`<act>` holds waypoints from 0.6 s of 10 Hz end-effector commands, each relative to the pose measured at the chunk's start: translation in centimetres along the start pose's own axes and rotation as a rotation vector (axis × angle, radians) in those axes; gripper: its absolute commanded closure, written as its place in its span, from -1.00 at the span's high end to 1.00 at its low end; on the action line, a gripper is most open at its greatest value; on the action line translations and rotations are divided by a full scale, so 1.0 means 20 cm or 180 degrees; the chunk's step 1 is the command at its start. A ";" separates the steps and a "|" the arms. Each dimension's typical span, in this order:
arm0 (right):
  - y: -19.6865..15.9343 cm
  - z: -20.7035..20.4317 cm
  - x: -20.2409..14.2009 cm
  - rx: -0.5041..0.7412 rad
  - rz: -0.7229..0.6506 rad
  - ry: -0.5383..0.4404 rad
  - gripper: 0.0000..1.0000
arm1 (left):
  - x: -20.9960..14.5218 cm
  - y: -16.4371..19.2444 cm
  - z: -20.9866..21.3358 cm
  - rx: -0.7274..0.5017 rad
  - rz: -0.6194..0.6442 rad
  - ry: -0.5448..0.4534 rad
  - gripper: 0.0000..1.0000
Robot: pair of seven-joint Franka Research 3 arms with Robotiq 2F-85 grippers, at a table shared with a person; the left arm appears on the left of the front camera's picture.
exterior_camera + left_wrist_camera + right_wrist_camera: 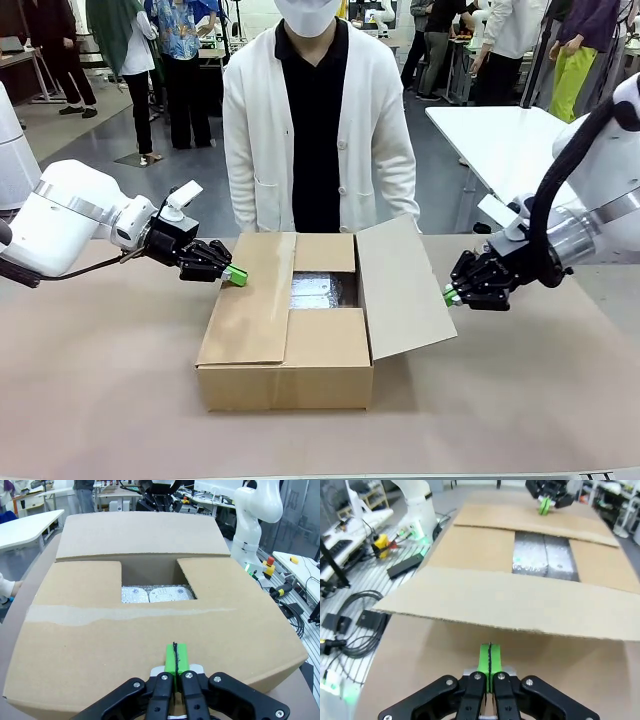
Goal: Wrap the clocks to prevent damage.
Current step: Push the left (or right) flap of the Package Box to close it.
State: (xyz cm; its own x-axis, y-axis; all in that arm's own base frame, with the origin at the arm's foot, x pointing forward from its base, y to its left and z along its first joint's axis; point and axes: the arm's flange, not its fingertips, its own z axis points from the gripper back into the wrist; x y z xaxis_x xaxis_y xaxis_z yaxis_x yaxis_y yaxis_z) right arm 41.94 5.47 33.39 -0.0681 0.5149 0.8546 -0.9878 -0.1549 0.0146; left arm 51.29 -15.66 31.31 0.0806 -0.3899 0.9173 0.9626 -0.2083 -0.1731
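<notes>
Flanking your cardboard box (290,350), both claws are closed tight and empty.
Front view: your left claw (237,275) sits, pads together, at the left flap; your right claw (450,295) is just beside the raised right flap; the silvery wrapped bundles (322,290) lie inside the box on the bench (100,400); left wrist view: two bundles show side by side through the opening; right wrist view: pads meet below the flap's edge.

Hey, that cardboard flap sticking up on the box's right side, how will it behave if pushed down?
The raised flap is a thin cardboard sheet, so it is probably light and should hinge at its fold rather than bend. It stands half open unaided, so it may spring back when released. The shut right pincer has a narrow tip that might slide on it.
</notes>
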 end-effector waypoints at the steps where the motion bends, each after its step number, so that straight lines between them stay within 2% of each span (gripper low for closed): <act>1: -0.07 -0.12 0.04 0.0003 -0.0041 -0.0253 -0.98 | -0.01 0.00 -0.01 0.0009 0.0018 0.0001 -0.99; 6: -0.08 -0.27 0.25 0.0028 0.0203 -0.0990 -0.98 | -0.01 0.00 -0.01 0.0009 0.0018 0.0001 -0.99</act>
State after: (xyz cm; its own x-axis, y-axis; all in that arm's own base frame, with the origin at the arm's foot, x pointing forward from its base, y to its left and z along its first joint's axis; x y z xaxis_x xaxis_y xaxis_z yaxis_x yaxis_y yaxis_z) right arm 42.70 12.33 35.30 -0.0594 0.2780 0.9587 -0.9834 -0.1812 -0.0084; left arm 51.29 -15.66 31.30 0.0806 -0.3899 0.9173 0.9626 -0.2083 -0.1731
